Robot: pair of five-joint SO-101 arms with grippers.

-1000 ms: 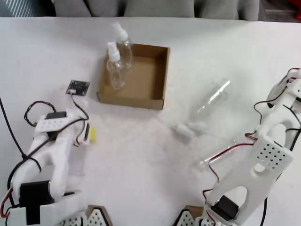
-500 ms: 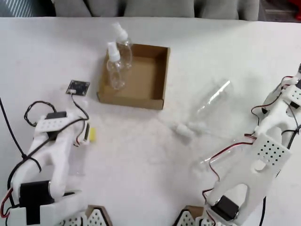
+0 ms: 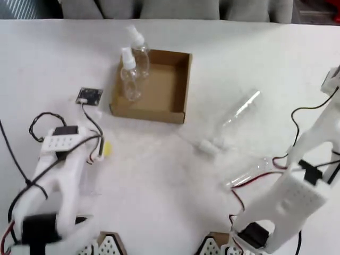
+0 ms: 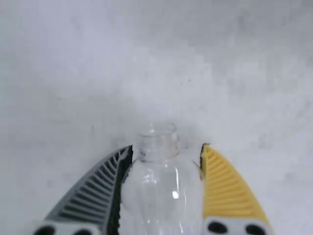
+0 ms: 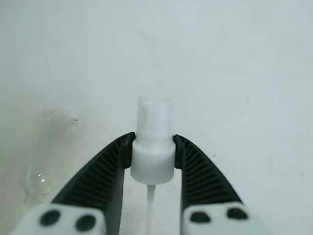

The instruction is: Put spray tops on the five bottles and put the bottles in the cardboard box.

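left gripper (image 4: pixel 166 147) apparently clamps bottle (image 4: pixel 159 196) | right gripper (image 5: pixel 153 136) clamps spray top (image 5: pixel 152 159)

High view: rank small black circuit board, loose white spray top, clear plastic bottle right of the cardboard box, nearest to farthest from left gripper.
From the left gripper:
1. Small black circuit board, just beyond it.
2. Loose white spray top, mid-table.
3. Clear plastic bottle, far right.

A white matte tabletop (image 3: pixel 255 48) spans the high view. A small black square circuit board (image 3: pixel 88 96) lies flat on its left half, with pale specks on its face. Beyond the far table edge, grey upholstered chair backs (image 3: pixel 180 8) stand side by side, with a pale striped surface (image 3: pixel 18 8) at the far left corner.
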